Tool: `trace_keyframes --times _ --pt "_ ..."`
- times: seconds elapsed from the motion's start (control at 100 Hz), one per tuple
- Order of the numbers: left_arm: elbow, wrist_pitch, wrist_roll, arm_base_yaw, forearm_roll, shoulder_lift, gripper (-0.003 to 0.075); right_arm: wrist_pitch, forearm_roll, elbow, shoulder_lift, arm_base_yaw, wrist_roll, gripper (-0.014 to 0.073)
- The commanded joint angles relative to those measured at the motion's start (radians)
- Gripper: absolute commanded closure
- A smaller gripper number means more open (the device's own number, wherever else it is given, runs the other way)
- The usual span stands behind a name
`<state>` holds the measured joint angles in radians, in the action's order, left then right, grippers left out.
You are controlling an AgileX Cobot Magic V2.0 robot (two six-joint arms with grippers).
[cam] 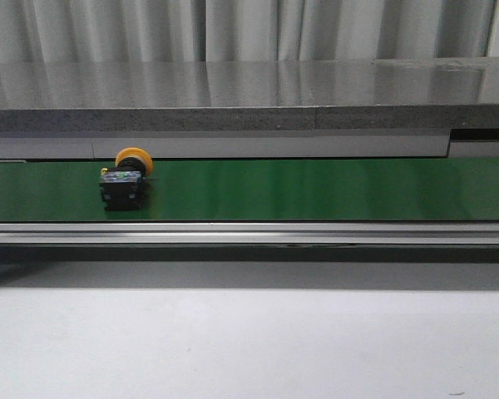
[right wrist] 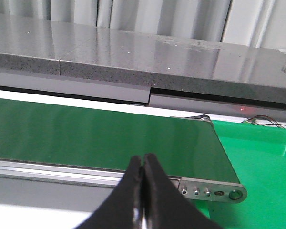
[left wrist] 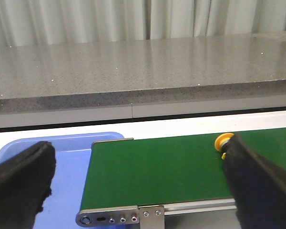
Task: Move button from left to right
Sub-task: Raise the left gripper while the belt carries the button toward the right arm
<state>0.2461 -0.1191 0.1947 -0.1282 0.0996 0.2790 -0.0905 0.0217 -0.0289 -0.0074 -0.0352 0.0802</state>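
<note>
Pale pleated curtains (cam: 233, 29) hang behind a long grey speckled stone counter (cam: 233, 96), and below it a green conveyor belt (cam: 316, 189) runs the width of the front view, edged along its near side by a silver metal rail (cam: 249, 233). On the left part of the belt lies the button (cam: 126, 180), tipped on its side, its round yellow cap toward the counter and its black boxy switch body toward the camera, greenish detail showing on top. Nothing touches it.

From the left wrist, the left gripper (left wrist: 138, 186) stands wide open, its two black fingers (left wrist: 21, 183) far apart at either edge of the view and holding nothing. The yellow cap (left wrist: 223, 141) peeks out just beside the far finger, while the rest of the switch is hidden behind it. A blue tray (left wrist: 62, 157) sits at the belt's left end, beyond the roller bracket (left wrist: 119, 218).

From the right wrist, the right gripper (right wrist: 143, 191) is closed, its dark fingers (right wrist: 162, 200) pressed together with nothing between them, poised over the rail near the belt's right end. A bright green tray (right wrist: 257, 157) waits just past that end.
</note>
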Motion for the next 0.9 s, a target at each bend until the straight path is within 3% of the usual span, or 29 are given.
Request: trace_keyframes --times 0.0,0.15,0.27,0.41,0.72,0.89 --pt "0.011 0.111 -0.011 -0.003 0.003 0.008 0.0043 0.084 -0.009 -0.001 -0.018 0.0 -0.003 0.0662" --pt "-0.008 0.108 -0.011 -0.003 0.003 0.008 0.0048 0.084 -0.009 -0.001 -0.018 0.0 -0.003 0.0662" --pt "-0.01 0.103 -0.011 -0.003 0.003 0.008 0.0111 0.084 -0.009 -0.001 -0.018 0.0 -0.003 0.0662" --pt "-0.016 0.105 -0.011 -0.003 0.003 0.008 0.0273 0.084 -0.009 -0.001 -0.018 0.0 -0.003 0.0662" --pt "-0.018 0.105 -0.011 -0.003 0.003 0.008 0.0714 0.084 -0.009 -0.001 -0.018 0.0 -0.003 0.0662" --pt "-0.018 0.105 -0.011 -0.003 0.003 0.008 0.0715 0.084 -0.009 -0.001 -0.018 0.0 -0.003 0.0662"
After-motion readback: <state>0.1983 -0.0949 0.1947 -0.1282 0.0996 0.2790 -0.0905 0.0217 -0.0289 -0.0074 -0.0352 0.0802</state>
